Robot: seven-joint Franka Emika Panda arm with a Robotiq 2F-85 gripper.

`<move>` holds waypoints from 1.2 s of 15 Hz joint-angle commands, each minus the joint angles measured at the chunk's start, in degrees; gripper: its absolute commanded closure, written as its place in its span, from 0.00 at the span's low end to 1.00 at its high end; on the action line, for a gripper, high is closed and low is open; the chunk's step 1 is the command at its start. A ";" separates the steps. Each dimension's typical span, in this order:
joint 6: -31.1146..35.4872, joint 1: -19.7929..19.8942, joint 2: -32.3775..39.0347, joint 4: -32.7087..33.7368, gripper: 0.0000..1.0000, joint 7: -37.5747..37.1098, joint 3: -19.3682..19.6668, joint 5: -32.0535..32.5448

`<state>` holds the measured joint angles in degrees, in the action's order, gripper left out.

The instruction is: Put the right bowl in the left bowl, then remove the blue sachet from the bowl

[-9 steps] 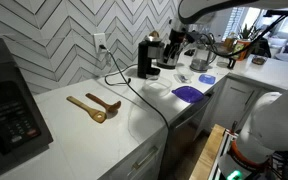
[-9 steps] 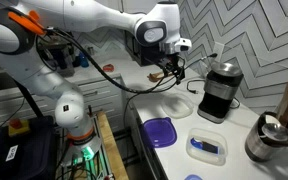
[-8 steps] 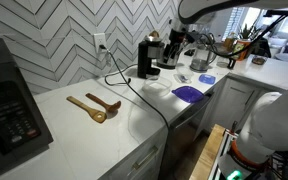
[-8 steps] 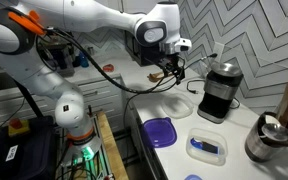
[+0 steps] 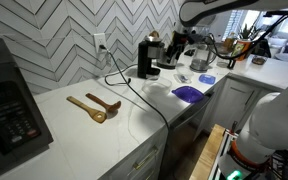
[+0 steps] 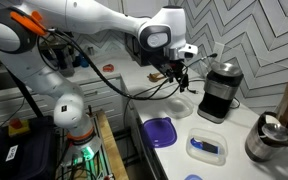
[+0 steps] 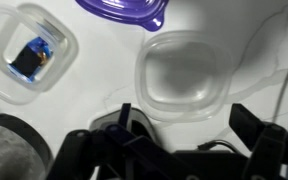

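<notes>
Hanging over the white tabletop (image 5: 134,125), the end effector (image 6: 180,76) is seen released. In the wrist view its dark fingers (image 7: 259,135) are spread wide along the bottom edge, and nothing is gripped between them.

The purple dish (image 7: 124,10) is taken as the landmark. In the wrist view the blue sachet (image 7: 29,57) is seen lying inside a clear container, the sachet bowl (image 7: 62,30), which is placed below and to the left of the purple dish in the picture, apart from it. The empty bowl (image 7: 182,80) is found just below the dish's rim (whether the two touch cannot be told) and is centred between the spread fingers. The two bowls are set side by side — neither is nested in the other.

In an exterior view the purple dish (image 6: 161,131) is shown lying flat, with the sachet bowl (image 6: 207,147) just beside it on the side away from the arm's base. A black coffee machine (image 6: 219,88) is placed behind the dish, near the tiled wall. In an exterior view two wooden spoons (image 5: 94,106) are seen well apart from the dish, beyond the coffee machine.
</notes>
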<state>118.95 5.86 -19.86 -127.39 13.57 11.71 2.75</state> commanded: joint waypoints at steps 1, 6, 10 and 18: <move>3.91 5.46 5.92 1.56 0.00 -3.75 3.08 2.53; 9.66 9.83 15.52 5.27 0.00 -10.35 6.62 -1.38; 9.87 11.18 22.18 9.52 0.00 -19.15 6.98 -4.33; 8.62 12.07 30.80 15.48 0.32 -25.52 6.41 -13.37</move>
<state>128.97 16.99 7.93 -114.72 -10.77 18.60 -7.31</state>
